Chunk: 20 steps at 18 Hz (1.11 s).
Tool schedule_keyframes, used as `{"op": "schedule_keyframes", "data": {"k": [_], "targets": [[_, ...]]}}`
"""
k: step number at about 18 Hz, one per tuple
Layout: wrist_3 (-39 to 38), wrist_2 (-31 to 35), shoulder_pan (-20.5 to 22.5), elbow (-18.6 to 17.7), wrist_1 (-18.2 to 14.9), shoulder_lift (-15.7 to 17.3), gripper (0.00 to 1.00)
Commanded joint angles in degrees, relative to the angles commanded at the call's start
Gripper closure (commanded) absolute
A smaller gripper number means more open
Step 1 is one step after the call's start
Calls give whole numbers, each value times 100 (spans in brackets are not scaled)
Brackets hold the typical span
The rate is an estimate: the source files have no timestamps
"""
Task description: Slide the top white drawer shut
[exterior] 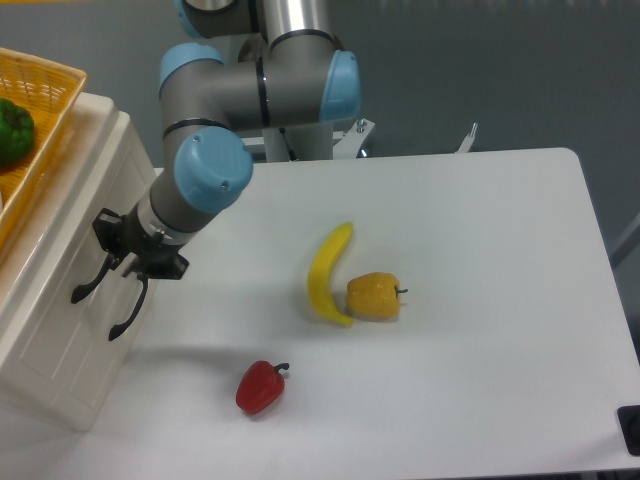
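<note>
**A:** ok starting from the left edge, what's sitting there?

**B:** An orange woven basket (45,120) is resting on top of the white cabinet, with a green pepper (15,130) lying inside it. Below that, the top white drawer (75,230) is showing its panelled front at the upper left side of the cabinet, facing the table. Its curved black handle (88,285) is sticking out from the front. The lower drawer front (65,345) is sitting right under it with its own black handle (125,315).

**A:** and where's the gripper hanging out relative to the drawer?

**B:** The gripper (135,258) is pressing right up against the front of the top drawer, just beside the handles, touching or nearly touching the panel. The drawer front is lying directly to the gripper's left in the view. The fingers are honestly dark against the dark handles, so I can't tell if they're clenched or parted, but they're not gripping anything.

**A:** rest of the table?

**B:** Moving right, a red pepper (260,387) is lying near the front edge of the white table (500,300). Further right a banana (328,275) is curving along, touching a yellow pepper (373,296) at its lower end. Both are sitting well apart from the gripper.
</note>
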Motion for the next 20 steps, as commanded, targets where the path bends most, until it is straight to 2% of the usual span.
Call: {"op": "schedule_keyframes", "data": {"k": [3, 6, 9, 11, 12, 13, 17, 19, 20], "targets": [[0, 218, 334, 53, 184, 0, 56], [0, 850, 519, 97, 465, -52, 50], [70, 1107, 852, 132, 729, -167, 38], [245, 1116, 1090, 211, 730, -220, 24], [333, 1142, 1178, 246, 730, -237, 14], [386, 1169, 1275, 290, 756, -272, 0], [675, 1397, 1653, 676, 791, -500, 0], [1201, 1590, 1767, 712, 931, -510, 0], [1570, 1800, 1829, 721, 1106, -536, 0]]}}
